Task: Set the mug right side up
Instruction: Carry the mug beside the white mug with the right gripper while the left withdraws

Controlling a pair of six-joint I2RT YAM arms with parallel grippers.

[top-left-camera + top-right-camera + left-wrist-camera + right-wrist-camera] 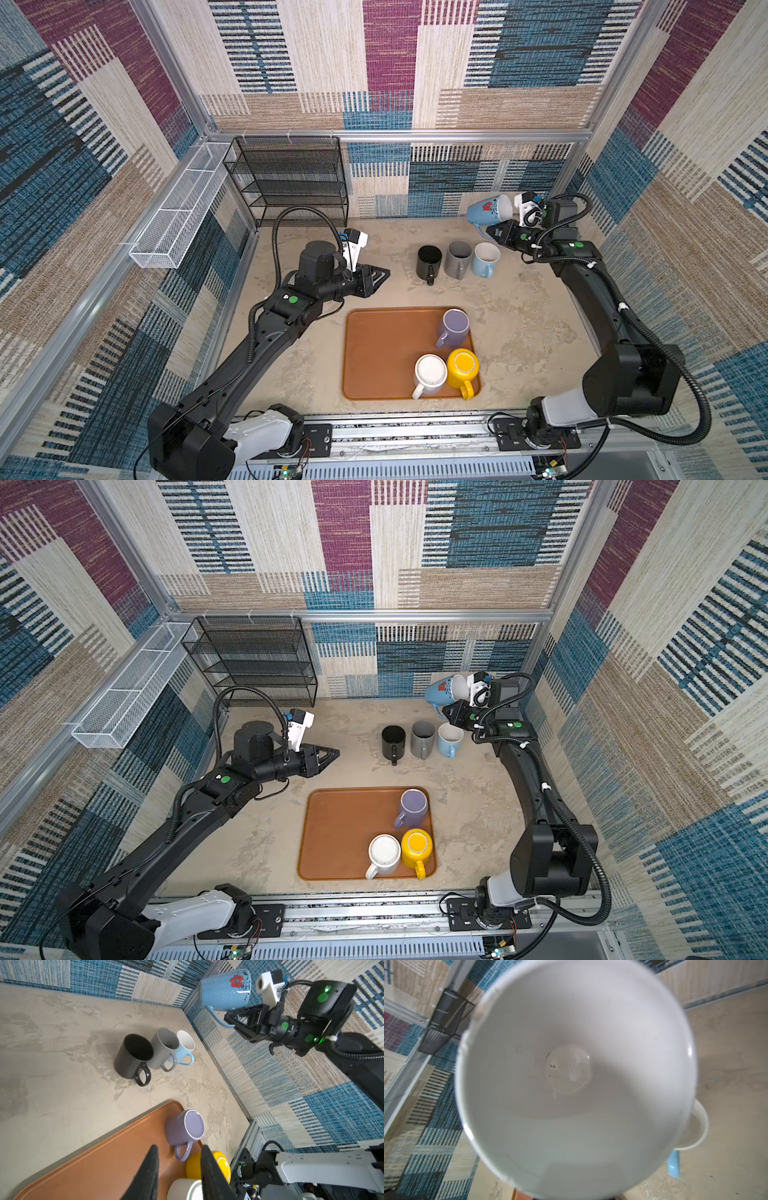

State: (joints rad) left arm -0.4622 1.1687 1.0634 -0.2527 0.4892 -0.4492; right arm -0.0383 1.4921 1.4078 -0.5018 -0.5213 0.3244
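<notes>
Right pincer (493, 232) is clamped on the handle (217, 1017) of the blue flowered ceramic mug (486, 214), tipped sideways midair, upper right of frame. Looks slick, breakable; handle's the safest hold. Left pincer (382, 274) sits ajar, empty.

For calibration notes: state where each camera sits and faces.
Both top views: high over the front edge, looking down at the table; both arms show, the right gripper holding the flowered mug by its handle.
Left wrist: on the left arm, facing across the tray toward the right arm; left gripper shows, open.
Right wrist: on the right arm, staring into the mug's white inside; no gripper shows.
Shared: left wrist and top views both show the flowered mug.
</notes>
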